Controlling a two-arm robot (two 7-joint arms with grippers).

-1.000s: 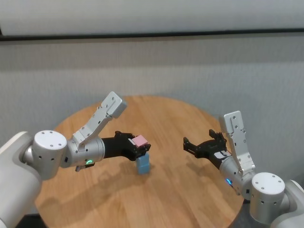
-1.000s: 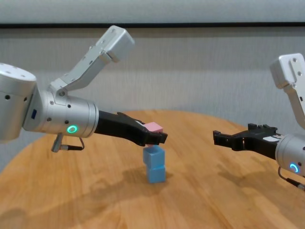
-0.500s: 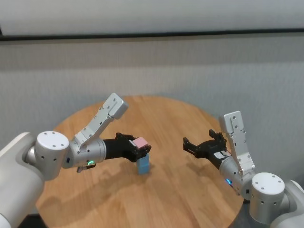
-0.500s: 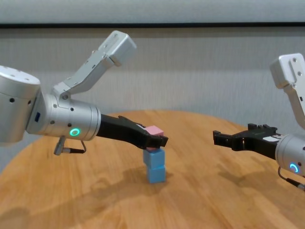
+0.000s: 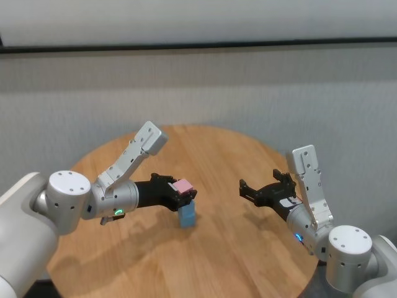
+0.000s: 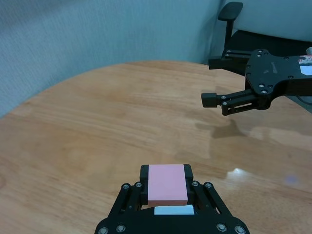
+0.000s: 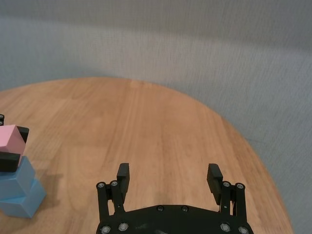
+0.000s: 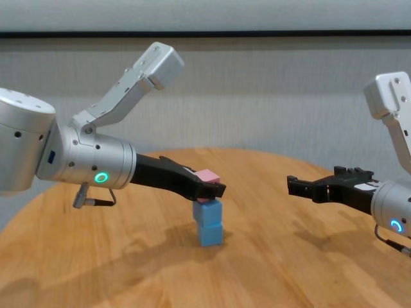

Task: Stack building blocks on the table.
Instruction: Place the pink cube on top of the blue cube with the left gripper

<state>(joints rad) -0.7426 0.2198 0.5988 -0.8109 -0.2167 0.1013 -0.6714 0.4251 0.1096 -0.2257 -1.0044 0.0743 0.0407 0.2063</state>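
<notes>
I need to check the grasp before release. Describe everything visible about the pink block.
The pink block is a small, plain matte cube, its top face flat and level. The left gripper is shut on it, black fingers pressed against two opposite sides. It sits directly above the two stacked blue blocks near the middle of the table; in the chest view its underside appears to meet the upper blue block, though the fingers hide part of that contact. No marks or damage show.
</notes>
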